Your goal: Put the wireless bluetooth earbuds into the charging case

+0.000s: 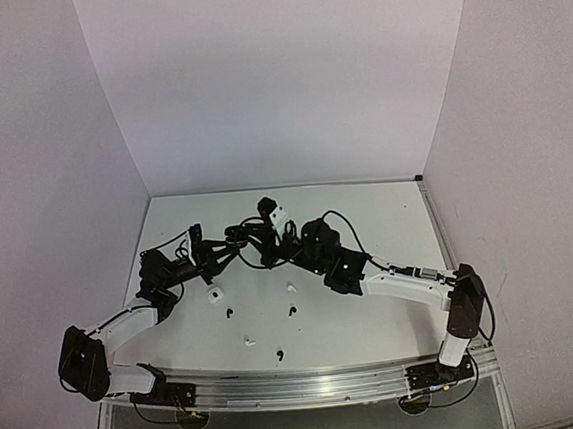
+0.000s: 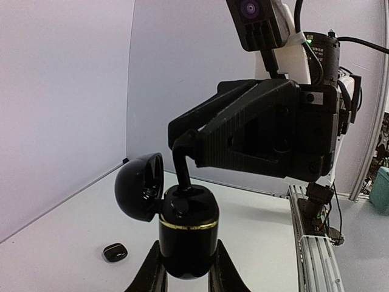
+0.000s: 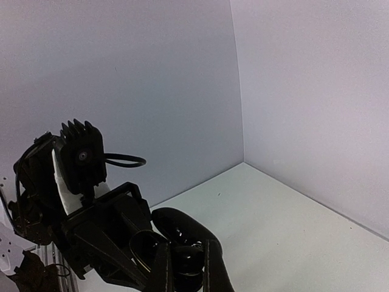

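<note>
My left gripper (image 2: 185,271) is shut on an upright black charging case (image 2: 188,228) with a gold band, its lid (image 2: 138,185) swung open to the left. My right gripper (image 3: 186,267) is shut on a black earbud (image 3: 189,260); in the left wrist view the bud's stem (image 2: 180,173) stands in the case's top. The two grippers meet above the table's middle, the case and bud between them. Loose black buds (image 1: 229,312) (image 1: 279,355) and white buds (image 1: 292,286) (image 1: 247,341) lie on the table.
A small white case (image 1: 213,295) lies near the left arm. A closed black case (image 2: 115,251) lies on the table to the left of my left gripper. Grey walls enclose three sides. The arms' rail (image 1: 301,384) runs along the near edge.
</note>
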You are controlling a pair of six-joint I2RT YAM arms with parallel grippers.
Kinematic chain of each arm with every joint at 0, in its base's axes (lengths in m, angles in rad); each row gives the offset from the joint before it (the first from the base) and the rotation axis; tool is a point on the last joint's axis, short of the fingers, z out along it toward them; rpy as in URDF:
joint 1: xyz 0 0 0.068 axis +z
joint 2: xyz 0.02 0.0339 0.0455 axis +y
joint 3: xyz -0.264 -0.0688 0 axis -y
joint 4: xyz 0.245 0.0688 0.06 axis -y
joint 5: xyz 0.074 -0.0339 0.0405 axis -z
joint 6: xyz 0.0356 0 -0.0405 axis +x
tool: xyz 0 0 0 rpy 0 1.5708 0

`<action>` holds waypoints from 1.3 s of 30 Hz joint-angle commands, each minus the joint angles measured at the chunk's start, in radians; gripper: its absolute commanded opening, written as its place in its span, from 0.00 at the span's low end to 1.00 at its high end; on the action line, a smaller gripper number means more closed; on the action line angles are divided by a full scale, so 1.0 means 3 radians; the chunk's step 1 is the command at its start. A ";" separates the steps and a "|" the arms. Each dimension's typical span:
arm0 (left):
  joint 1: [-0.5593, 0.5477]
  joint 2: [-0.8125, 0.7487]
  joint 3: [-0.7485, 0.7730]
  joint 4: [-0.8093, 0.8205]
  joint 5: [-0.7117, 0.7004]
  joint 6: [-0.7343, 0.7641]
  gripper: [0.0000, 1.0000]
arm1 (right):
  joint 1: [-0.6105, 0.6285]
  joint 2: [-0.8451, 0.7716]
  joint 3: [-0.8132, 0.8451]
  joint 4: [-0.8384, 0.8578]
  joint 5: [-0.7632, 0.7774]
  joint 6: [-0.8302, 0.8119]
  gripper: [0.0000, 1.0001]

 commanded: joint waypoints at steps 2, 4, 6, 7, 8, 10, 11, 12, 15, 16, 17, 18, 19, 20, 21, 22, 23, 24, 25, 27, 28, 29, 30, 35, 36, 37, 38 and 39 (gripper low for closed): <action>0.0004 -0.0021 0.0121 0.0245 -0.0070 0.0107 0.00 | 0.0016 -0.0077 0.0001 0.0287 0.0095 -0.0176 0.00; 0.0002 -0.0018 0.0116 0.0254 -0.0068 0.0100 0.00 | 0.0016 -0.0079 0.0001 0.0292 0.0093 -0.0226 0.00; 0.0002 -0.0020 0.0107 0.0258 -0.0068 0.0088 0.00 | 0.0014 -0.0067 0.0011 0.0292 0.0085 -0.0236 0.00; 0.0002 -0.0023 0.0106 0.0257 -0.0065 0.0080 0.00 | 0.0015 -0.0054 0.0021 0.0292 0.0076 -0.0236 0.00; 0.0002 -0.0024 0.0103 0.0257 -0.0064 0.0073 0.00 | 0.0015 -0.0039 0.0034 0.0291 0.0065 -0.0239 0.00; 0.0002 -0.0030 0.0097 0.0257 -0.0066 0.0072 0.00 | 0.0021 -0.0008 0.0059 0.0287 0.0044 -0.0244 0.00; 0.0004 -0.0035 0.0097 0.0257 -0.0068 0.0072 0.00 | 0.0023 0.0004 0.0064 0.0286 0.0041 -0.0244 0.00; 0.0002 -0.0040 0.0095 0.0260 -0.0072 0.0072 0.00 | 0.0028 0.0015 0.0065 0.0285 0.0040 -0.0244 0.00; 0.0002 -0.0055 0.0083 0.0268 -0.0090 0.0072 0.00 | 0.0040 0.0032 0.0040 0.0287 0.0040 -0.0242 0.00; 0.0003 -0.0059 0.0082 0.0272 -0.0092 0.0072 0.00 | 0.0041 0.0035 0.0031 0.0286 0.0044 -0.0245 0.00; 0.0003 -0.0063 0.0077 0.0281 -0.0096 0.0073 0.00 | 0.0043 0.0040 0.0027 0.0281 0.0046 -0.0244 0.00; 0.0004 -0.0064 0.0073 0.0292 -0.0100 0.0075 0.00 | 0.0047 0.0045 0.0025 0.0276 0.0050 -0.0258 0.00; 0.0002 -0.0064 0.0067 0.0300 -0.0107 0.0077 0.00 | 0.0053 0.0050 0.0021 0.0270 0.0058 -0.0333 0.00; 0.0003 -0.0064 0.0065 0.0309 -0.0110 0.0078 0.00 | 0.0056 0.0056 0.0018 0.0265 0.0069 -0.0368 0.00; 0.0003 -0.0065 0.0064 0.0316 -0.0111 0.0078 0.00 | 0.0058 0.0064 0.0018 0.0262 0.0078 -0.0389 0.00; 0.0003 -0.0065 0.0063 0.0321 -0.0111 0.0077 0.00 | 0.0057 0.0076 0.0020 0.0262 0.0082 -0.0400 0.00; 0.0004 -0.0065 0.0062 0.0325 -0.0111 0.0072 0.00 | 0.0058 0.0087 0.0026 0.0262 0.0081 -0.0411 0.00; 0.0002 -0.0065 0.0060 0.0328 -0.0112 0.0066 0.00 | 0.0061 0.0094 0.0029 0.0262 0.0081 -0.0422 0.00; 0.0001 -0.0065 0.0059 0.0330 -0.0112 0.0063 0.00 | 0.0062 0.0099 0.0028 0.0262 0.0084 -0.0432 0.00; 0.0002 -0.0070 0.0055 0.0338 -0.0118 0.0062 0.00 | 0.0063 0.0102 0.0015 0.0262 0.0101 -0.0447 0.00; 0.0003 -0.0071 0.0053 0.0335 -0.0132 0.0059 0.00 | 0.0063 0.0100 0.0003 0.0262 0.0111 -0.0458 0.00; 0.0004 -0.0074 0.0051 0.0331 -0.0143 0.0053 0.00 | 0.0062 0.0096 -0.0013 0.0262 0.0128 -0.0464 0.00; 0.0003 -0.0075 0.0049 0.0330 -0.0148 0.0048 0.00 | 0.0064 0.0091 -0.0026 0.0262 0.0159 -0.0481 0.00; 0.0005 -0.0074 0.0047 0.0326 -0.0147 0.0030 0.00 | 0.0068 0.0106 0.0001 0.0267 0.0211 -0.0680 0.00; 0.0005 -0.0072 0.0048 0.0331 -0.0146 0.0029 0.00 | 0.0074 0.0117 0.0018 0.0267 0.0199 -0.0720 0.00; 0.0004 -0.0069 0.0050 0.0332 -0.0147 0.0031 0.00 | 0.0078 0.0127 0.0027 0.0267 0.0191 -0.0744 0.00; 0.0003 -0.0067 0.0052 0.0333 -0.0150 0.0031 0.00 | 0.0078 0.0136 0.0026 0.0267 0.0187 -0.0747 0.00; 0.0002 -0.0069 0.0052 0.0336 -0.0150 0.0031 0.00 | 0.0083 0.0140 0.0026 0.0267 0.0174 -0.0739 0.00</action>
